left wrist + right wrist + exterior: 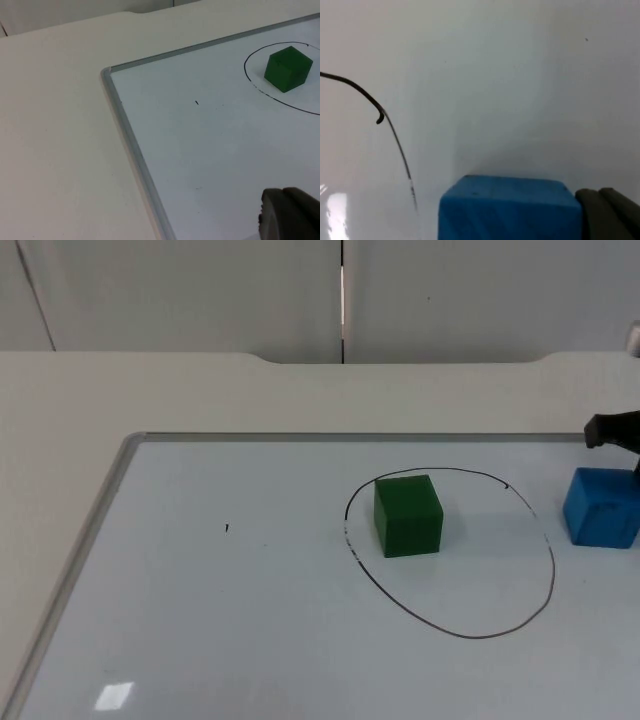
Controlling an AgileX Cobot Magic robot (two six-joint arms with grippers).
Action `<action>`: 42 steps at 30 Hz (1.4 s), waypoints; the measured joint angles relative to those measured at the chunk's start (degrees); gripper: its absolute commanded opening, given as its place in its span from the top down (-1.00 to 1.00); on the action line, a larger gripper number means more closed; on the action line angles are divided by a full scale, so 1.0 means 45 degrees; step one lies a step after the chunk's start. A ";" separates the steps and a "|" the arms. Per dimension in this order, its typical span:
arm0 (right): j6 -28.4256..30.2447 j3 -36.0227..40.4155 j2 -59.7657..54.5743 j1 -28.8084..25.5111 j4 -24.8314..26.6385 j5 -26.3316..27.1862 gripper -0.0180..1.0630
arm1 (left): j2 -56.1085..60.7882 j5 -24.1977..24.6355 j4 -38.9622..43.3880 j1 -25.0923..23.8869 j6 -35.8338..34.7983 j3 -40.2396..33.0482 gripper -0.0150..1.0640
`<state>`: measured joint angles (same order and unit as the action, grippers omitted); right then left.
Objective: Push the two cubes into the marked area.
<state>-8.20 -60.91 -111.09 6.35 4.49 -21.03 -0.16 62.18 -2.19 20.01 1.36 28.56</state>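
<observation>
One green cube [408, 515] inside the drawn ring [548, 570]; one blue cube [601, 507] outside.

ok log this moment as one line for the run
green cube: inside marked circle | blue cube: outside it | right gripper: beside blue cube | left gripper: above whiteboard, waiting

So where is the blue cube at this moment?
The blue cube sits at the right of the top view, just outside the drawn outline, with the right gripper beside it.
</observation>
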 measured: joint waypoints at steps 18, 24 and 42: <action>-0.0090 0.0000 0.0000 0.0732 0.0029 -0.0086 0.97 | 0.0000 0.0000 0.0000 0.0000 0.0000 0.0000 0.98; -0.0090 0.0000 0.0000 0.0732 0.0029 -0.0086 0.97 | 0.0000 0.0000 0.0000 0.0000 0.0000 0.0000 0.98; -0.0324 0.0571 -0.0040 0.0732 0.0278 0.0913 0.97 | 0.0000 0.0000 0.0000 0.0000 0.0000 0.0000 0.98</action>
<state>-9.66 -58.34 -111.26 9.64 5.74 -16.92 -0.16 62.18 -2.19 20.01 1.36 28.56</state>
